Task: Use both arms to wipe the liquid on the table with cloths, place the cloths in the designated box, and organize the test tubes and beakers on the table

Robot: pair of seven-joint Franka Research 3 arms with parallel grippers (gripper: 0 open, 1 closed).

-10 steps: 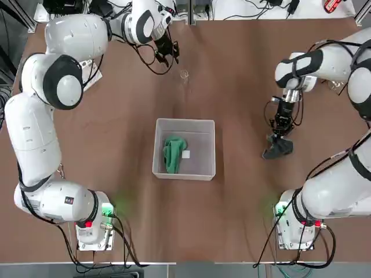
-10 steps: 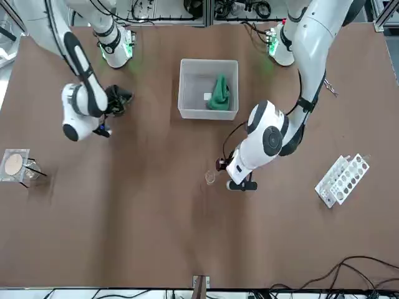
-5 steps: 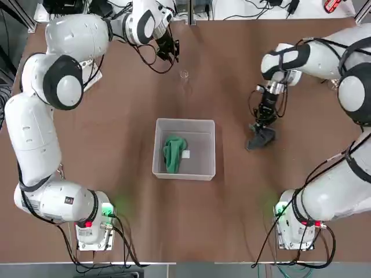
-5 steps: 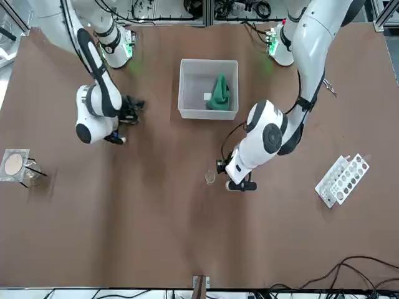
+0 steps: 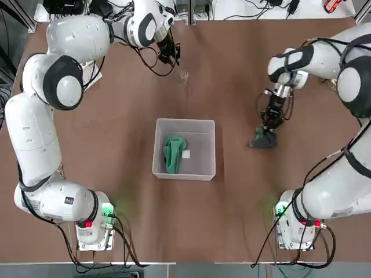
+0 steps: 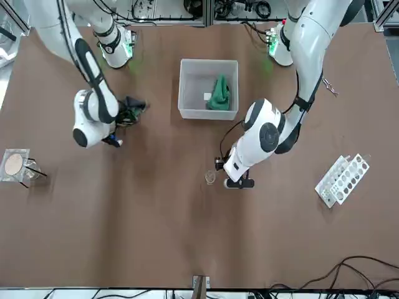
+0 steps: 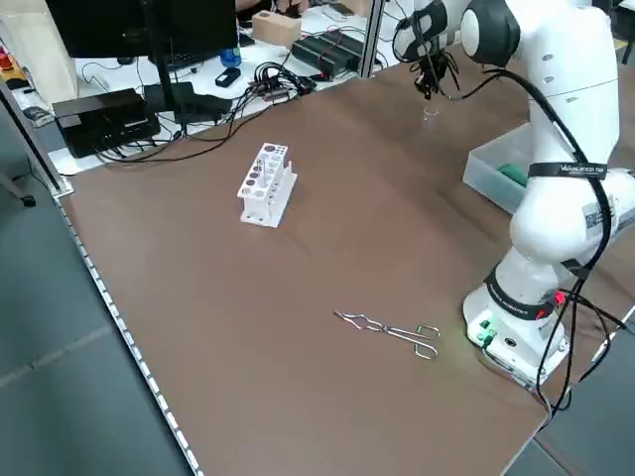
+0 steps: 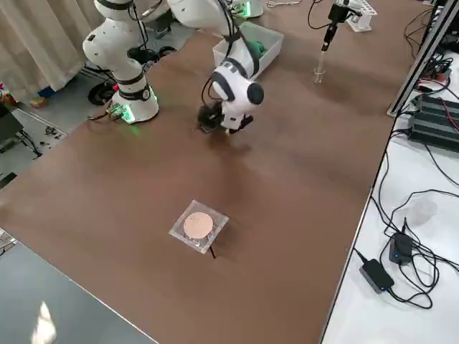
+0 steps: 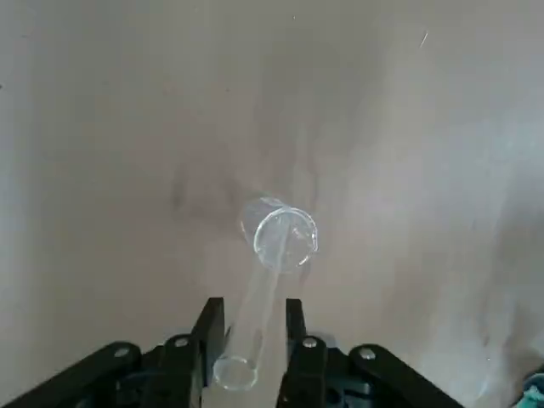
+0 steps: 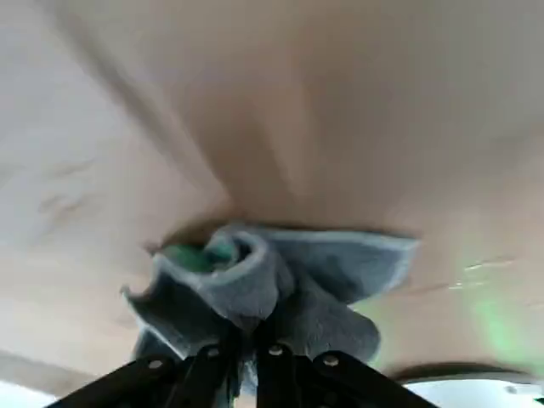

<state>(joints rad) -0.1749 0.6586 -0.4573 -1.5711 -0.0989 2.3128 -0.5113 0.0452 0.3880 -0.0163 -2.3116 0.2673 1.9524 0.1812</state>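
Note:
My left gripper (image 5: 174, 57) hangs at the table's far side, partly open around a clear test tube (image 9: 259, 297). The tube's far end meets the round rim of the small glass beaker (image 5: 184, 74); whether it is inside I cannot tell. Right of the box, my right gripper (image 5: 266, 132) is shut on the dark grey cloth (image 5: 264, 141) and presses it onto the brown table (image 5: 116, 127). The green cloth (image 5: 173, 153) lies in the translucent box (image 5: 185, 120). No liquid shows on the table.
A white tube rack (image 6: 343, 179) stands far out on my left side. Metal tongs (image 7: 392, 330) lie near the left arm's base. A metal stand with a tan disc (image 6: 14, 164) sits far out on my right. A small white piece (image 5: 185, 154) lies in the box.
My right gripper dragged the grey cloth toward the box, then slightly back to the right. The left gripper's fingers closed in on the tube and stayed over the beaker.

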